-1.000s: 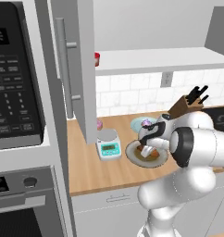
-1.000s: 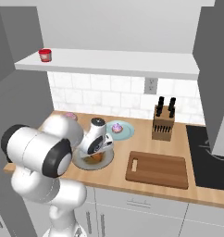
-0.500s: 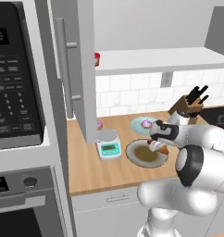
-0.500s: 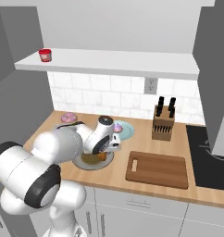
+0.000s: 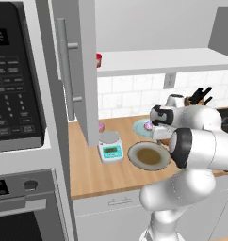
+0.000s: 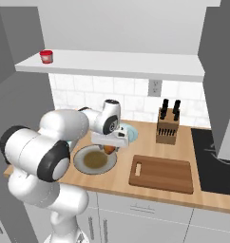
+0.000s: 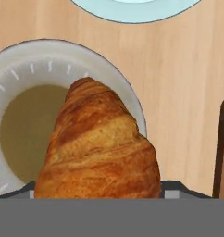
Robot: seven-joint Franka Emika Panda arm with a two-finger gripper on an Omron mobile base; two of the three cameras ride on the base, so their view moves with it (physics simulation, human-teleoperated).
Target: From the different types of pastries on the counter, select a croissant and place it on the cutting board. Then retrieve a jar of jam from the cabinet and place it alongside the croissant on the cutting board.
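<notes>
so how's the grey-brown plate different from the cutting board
The plate is round and grey with a brownish centre; the cutting board is rectangular, reddish-brown wood with a handle slot. The plate lies directly under the arm, with the croissant over its rim in the hand view; the cutting board lies apart, toward the stove, with nothing on it. Both rest flat on the counter.

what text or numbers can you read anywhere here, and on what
Nothing is legible enough to quote.
Microwave keypad: rows of white labels and a lit display, too blurred to read.
Kitchen scale: small display, too small to read.
Jam jar, croissant, cutting board: no lettering.
</notes>
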